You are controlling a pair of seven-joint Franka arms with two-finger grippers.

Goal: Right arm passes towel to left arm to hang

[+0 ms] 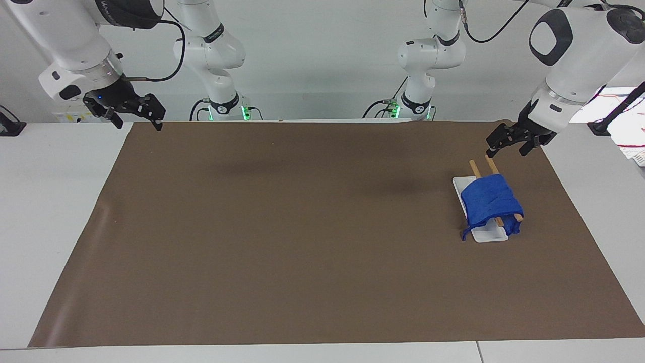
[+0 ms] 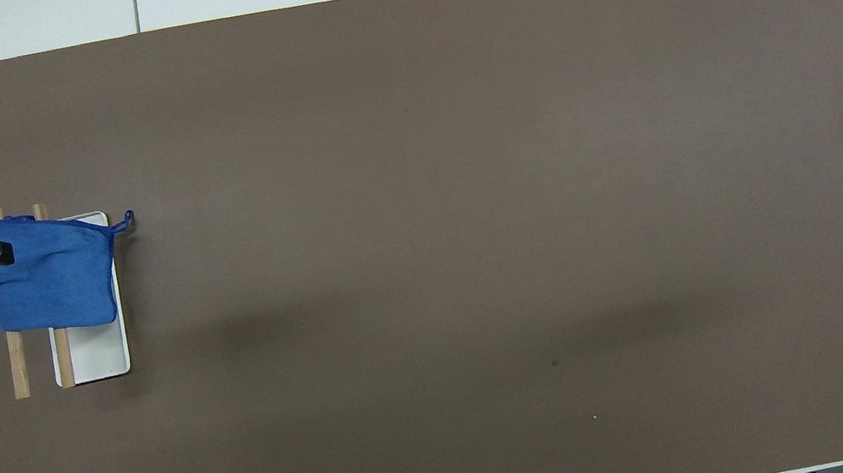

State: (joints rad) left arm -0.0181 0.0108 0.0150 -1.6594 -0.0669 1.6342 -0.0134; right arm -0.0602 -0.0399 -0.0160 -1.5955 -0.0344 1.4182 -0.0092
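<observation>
Below the left gripper (image 1: 505,144), the towel (image 1: 490,202) is draped over two wooden bars (image 1: 491,164) of a rack on a white tray (image 1: 488,234).

Its long axis is laid across the bars, with the loop string (image 2: 122,223) pointed toward the right arm's end. Both grippers are seen with fingers apart, nothing held (the right gripper (image 1: 135,115) waits by the mat's (image 1: 302,242) short edge, well apart).
</observation>
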